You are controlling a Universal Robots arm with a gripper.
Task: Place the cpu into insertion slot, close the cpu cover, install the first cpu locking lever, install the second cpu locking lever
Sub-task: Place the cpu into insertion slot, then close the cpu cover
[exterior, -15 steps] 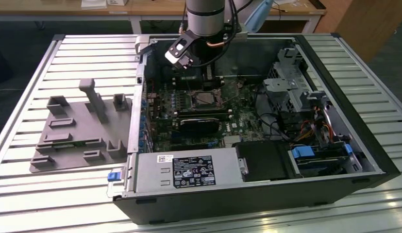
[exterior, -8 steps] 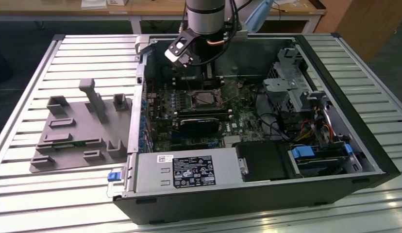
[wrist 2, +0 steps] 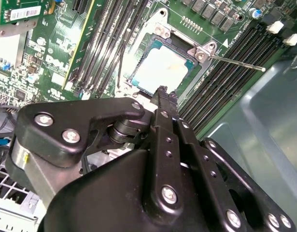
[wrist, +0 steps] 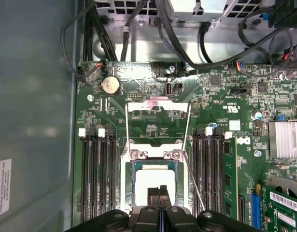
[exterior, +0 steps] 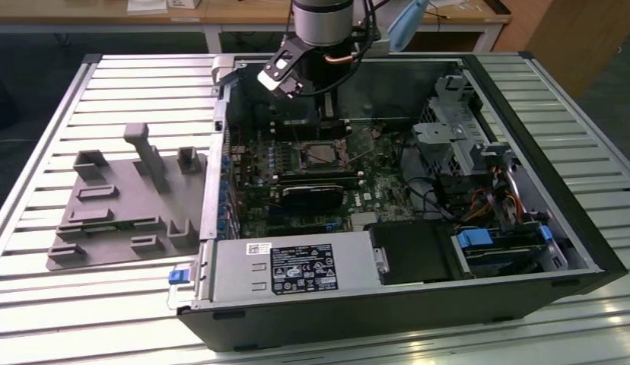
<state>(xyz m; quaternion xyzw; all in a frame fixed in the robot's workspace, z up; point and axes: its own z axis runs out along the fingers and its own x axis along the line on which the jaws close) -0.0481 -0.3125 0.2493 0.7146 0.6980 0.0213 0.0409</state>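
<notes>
The cpu [wrist: 149,182] [wrist 2: 163,69] lies flat in the insertion slot [wrist: 131,185] [exterior: 320,154] on the green board, pale face up. My gripper [wrist: 159,191] [wrist 2: 162,92] is shut, with nothing between its fingers, and its tips hang just over the cpu's near edge. The cpu cover [wrist: 157,103] is swung open, its silver frame lying back on the board beyond the socket's hinge screws. Two thin locking levers stick out free, one on each side of the socket. In the exterior view the arm [exterior: 317,30] reaches down into the open computer case.
Black memory slots [wrist: 97,174] [wrist: 208,169] flank the socket on both sides. Cables [wrist: 138,29] and a drive cage crowd the case's far end. A grey fixture plate [exterior: 122,205] lies on the slatted table at the exterior view's left. The power supply [exterior: 294,266] fills the case's front.
</notes>
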